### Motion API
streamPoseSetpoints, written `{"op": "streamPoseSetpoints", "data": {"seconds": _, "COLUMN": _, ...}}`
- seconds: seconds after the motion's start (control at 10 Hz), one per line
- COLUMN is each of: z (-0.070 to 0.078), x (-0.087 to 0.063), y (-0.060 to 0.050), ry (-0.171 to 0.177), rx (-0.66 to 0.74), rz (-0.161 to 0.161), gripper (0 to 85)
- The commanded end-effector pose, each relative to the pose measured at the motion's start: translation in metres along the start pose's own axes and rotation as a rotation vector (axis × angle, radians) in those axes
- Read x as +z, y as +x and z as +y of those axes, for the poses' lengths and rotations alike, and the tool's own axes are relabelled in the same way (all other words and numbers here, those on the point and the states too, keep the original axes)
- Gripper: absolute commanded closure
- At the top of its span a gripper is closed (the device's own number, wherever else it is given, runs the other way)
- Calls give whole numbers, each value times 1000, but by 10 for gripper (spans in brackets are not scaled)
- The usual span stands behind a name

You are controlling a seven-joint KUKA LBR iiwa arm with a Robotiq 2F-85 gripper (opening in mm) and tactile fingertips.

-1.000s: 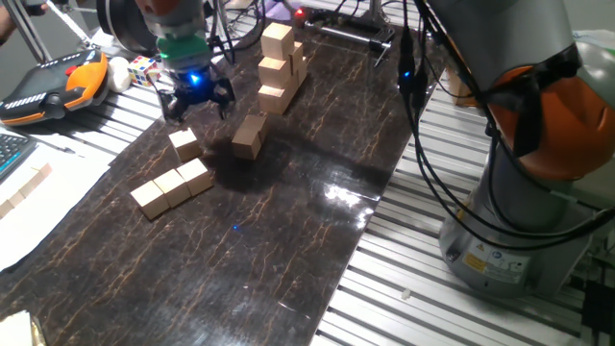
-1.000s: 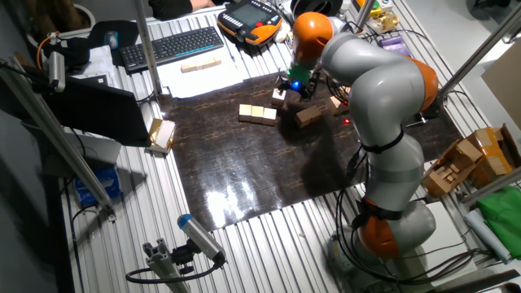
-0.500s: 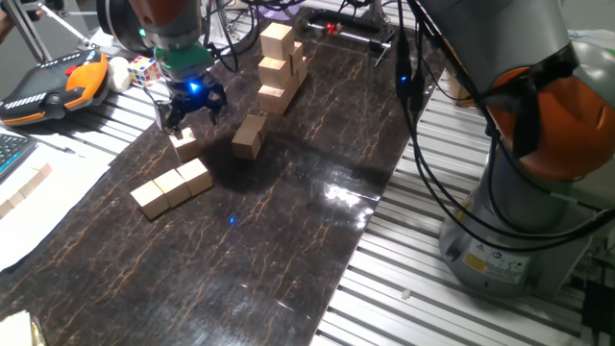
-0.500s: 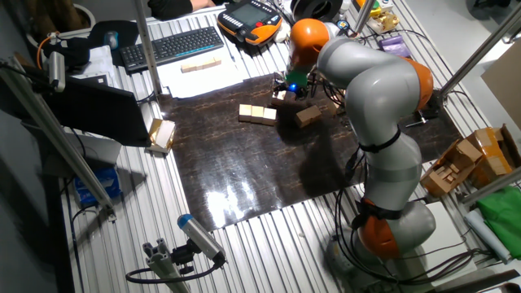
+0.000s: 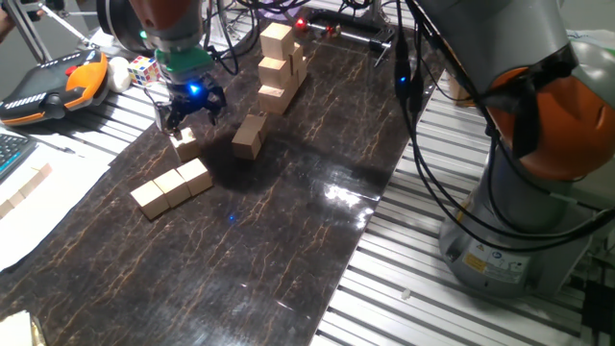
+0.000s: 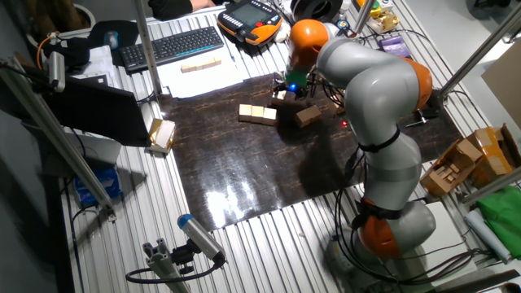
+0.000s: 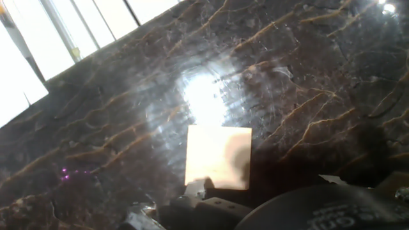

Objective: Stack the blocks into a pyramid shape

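Three tan blocks point(image 5: 173, 185) lie in a touching row, one cube high, on the dark mat; the row also shows in the other fixed view point(image 6: 257, 114). A single block point(image 5: 184, 144) lies just behind the row. My gripper point(image 5: 192, 113) hangs directly over it, jaws open, fingers to either side and slightly above. In the hand view this block point(image 7: 218, 156) fills the centre, close below the hand. Another block point(image 5: 248, 135) stands alone to the right, also seen in the other fixed view point(image 6: 308, 116).
A taller tower of similar cubes point(image 5: 279, 62) stands at the far end of the mat point(image 5: 288, 231). A multicoloured puzzle cube point(image 5: 144, 67) and an orange teach pendant point(image 5: 58, 82) lie left of the gripper. The robot base point(image 5: 519, 211) is at the right.
Since a second ago my gripper came down and slightly back over the single block. Over the last half second it barely moved. The blocks have not moved.
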State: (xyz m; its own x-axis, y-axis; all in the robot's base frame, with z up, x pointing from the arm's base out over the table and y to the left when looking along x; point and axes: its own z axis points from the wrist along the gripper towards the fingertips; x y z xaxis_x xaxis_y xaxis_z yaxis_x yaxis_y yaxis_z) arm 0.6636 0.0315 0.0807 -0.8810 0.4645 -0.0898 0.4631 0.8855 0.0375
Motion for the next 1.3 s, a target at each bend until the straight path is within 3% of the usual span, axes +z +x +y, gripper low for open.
{"op": "streamPoseSetpoints", "data": {"seconds": 0.0, "z": 0, "x": 0, "y": 0, "ry": -2, "rx": -24, "rz": -1, "gripper": 0}}
{"op": "streamPoseSetpoints", "data": {"seconds": 0.2, "z": 0, "x": 0, "y": 0, "ry": -2, "rx": -44, "rz": -8, "gripper": 0}}
{"op": "streamPoseSetpoints", "data": {"seconds": 0.4, "z": 0, "x": 0, "y": 0, "ry": -15, "rx": -58, "rz": 14, "gripper": 3}}
{"op": "streamPoseSetpoints", "data": {"seconds": 0.5, "z": 0, "x": 0, "y": 0, "ry": -2, "rx": -28, "rz": 16, "gripper": 3}}
{"op": "streamPoseSetpoints", "data": {"seconds": 0.7, "z": 18, "x": -1, "y": -2, "ry": 16, "rx": 5, "rz": 4, "gripper": 0}}
{"op": "streamPoseSetpoints", "data": {"seconds": 1.2, "z": 31, "x": 22, "y": -10, "ry": -1, "rx": 8, "rz": 1, "gripper": 0}}
